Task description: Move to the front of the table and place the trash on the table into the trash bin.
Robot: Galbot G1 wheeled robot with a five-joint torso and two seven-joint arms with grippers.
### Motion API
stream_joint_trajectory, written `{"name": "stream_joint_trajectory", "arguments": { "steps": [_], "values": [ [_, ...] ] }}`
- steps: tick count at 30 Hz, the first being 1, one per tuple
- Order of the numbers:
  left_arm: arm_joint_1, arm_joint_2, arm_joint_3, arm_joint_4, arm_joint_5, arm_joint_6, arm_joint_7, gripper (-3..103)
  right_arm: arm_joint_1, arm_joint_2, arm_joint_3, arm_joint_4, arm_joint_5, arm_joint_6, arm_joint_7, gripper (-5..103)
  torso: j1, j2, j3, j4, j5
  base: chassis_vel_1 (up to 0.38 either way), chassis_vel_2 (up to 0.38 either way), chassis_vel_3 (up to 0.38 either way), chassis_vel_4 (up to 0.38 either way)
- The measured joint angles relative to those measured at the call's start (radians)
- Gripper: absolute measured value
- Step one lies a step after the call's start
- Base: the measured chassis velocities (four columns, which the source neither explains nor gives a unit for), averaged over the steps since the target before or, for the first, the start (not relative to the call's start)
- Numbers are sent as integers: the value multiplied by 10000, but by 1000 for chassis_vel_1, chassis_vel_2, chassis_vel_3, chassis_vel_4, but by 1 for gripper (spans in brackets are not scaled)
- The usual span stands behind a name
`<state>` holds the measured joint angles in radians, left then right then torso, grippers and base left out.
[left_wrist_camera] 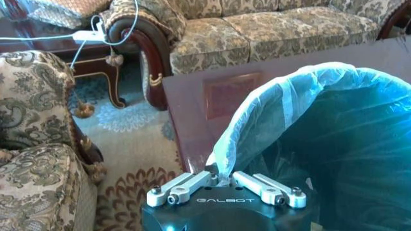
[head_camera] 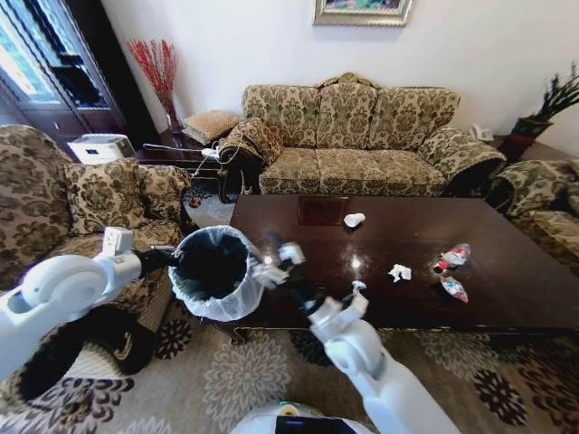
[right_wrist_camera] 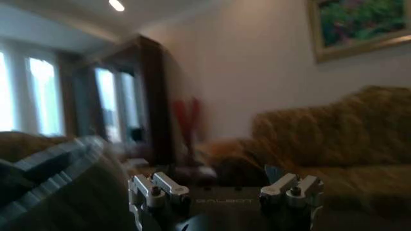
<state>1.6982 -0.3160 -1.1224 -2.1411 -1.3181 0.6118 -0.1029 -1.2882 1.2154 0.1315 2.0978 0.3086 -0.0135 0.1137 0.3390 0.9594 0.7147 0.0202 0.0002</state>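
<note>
Left tool [left_wrist_camera: 222, 185] pinches the round trash bin's [head_camera: 213, 273] crinkled translucent liner; right tool [head_camera: 282, 258] spread beside its rim.

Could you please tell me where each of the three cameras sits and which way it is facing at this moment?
Head view: on the robot's head, looking forward and down at the table, sofa and trash bin; both arms show.
Left wrist view: on the left arm, looking past the left gripper, shut on the bin's bag rim.
Right wrist view: on the right arm, facing the wall, painting and sofa; the right gripper is open.
Head and left wrist views share the bin, table and sofa.
</note>
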Motion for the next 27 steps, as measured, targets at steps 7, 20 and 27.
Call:
{"name": "stream_joint_trajectory", "arguments": {
  "steps": [7,20,27],
  "values": [
    [-41,-166,-4,-108,108,-1,63,0,-1154,631,524,-561,685,-759,2535,100,1,0,0,-1,-3,-8,-18,8,11],
    [-27,-334,46,-208,256,-19,235,0,-1615,815,1110,-1340,326,-73,3501,100,-1,1,-1,0,0,-135,-178,129,175],
    [-82,-218,-7,-222,197,-69,313,0,-1317,1038,1067,-2388,342,681,2689,100,2,0,0,-6,13,-161,-128,119,119]
  ]
}}
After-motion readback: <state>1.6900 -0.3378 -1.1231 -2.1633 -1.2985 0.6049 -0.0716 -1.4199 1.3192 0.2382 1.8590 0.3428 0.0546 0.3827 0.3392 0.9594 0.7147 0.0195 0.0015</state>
